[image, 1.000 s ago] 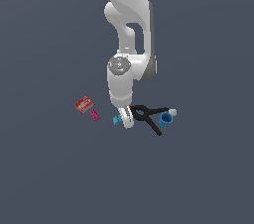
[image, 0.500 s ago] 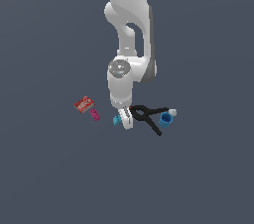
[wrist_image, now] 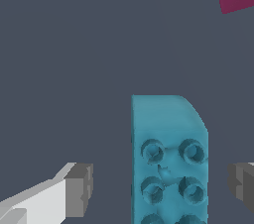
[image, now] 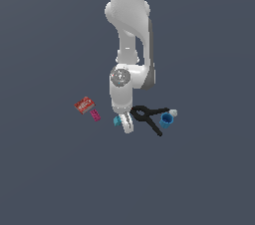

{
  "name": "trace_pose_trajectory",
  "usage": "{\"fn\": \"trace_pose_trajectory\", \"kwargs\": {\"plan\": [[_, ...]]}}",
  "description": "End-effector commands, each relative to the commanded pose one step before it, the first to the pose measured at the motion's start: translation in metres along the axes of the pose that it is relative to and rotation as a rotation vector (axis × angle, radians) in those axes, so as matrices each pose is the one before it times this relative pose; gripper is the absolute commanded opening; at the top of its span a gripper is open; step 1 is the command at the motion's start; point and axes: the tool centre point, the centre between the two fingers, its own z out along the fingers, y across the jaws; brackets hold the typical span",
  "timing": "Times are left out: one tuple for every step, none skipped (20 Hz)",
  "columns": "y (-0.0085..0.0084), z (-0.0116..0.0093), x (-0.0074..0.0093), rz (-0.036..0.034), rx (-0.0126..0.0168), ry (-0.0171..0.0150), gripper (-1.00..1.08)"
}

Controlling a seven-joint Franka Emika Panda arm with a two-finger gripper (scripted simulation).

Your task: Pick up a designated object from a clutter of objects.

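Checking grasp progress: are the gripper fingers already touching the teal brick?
No; in the wrist view, bare floor shows between each finger and the teal brick.

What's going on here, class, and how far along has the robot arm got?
A single white robot arm has its gripper lowered over a small scatter of objects. The wrist view shows the teal studded brick lying between the two open fingers, with a gap on each side, so nothing is gripped yet. Off to the sides lie a red box, a pink brick, a black clamp and a blue cup.
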Motion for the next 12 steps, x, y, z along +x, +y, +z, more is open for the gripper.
{"fn": "trace_pose_trajectory", "kwargs": {"plan": [[-0.00055, 0.00361, 0.00022, 0.00043, 0.00125, 0.00031, 1.00], [-0.00003, 0.00026, 0.00000, 0.00000, 0.00000, 0.00000, 1.00], [0.00000, 0.00000, 0.00000, 0.00000, 0.00000, 0.00000, -1.00], [0.00000, 0.00000, 0.00000, 0.00000, 0.00000, 0.00000, -1.00], [0.00000, 0.00000, 0.00000, 0.00000, 0.00000, 0.00000, -1.00], [0.00000, 0.00000, 0.00000, 0.00000, 0.00000, 0.00000, -1.00], [0.00000, 0.00000, 0.00000, 0.00000, 0.00000, 0.00000, -1.00], [0.00000, 0.00000, 0.00000, 0.00000, 0.00000, 0.00000, -1.00], [0.00000, 0.00000, 0.00000, 0.00000, 0.00000, 0.00000, -1.00], [0.00000, 0.00000, 0.00000, 0.00000, 0.00000, 0.00000, -1.00], [0.00000, 0.00000, 0.00000, 0.00000, 0.00000, 0.00000, -1.00], [0.00000, 0.00000, 0.00000, 0.00000, 0.00000, 0.00000, -1.00]]}}
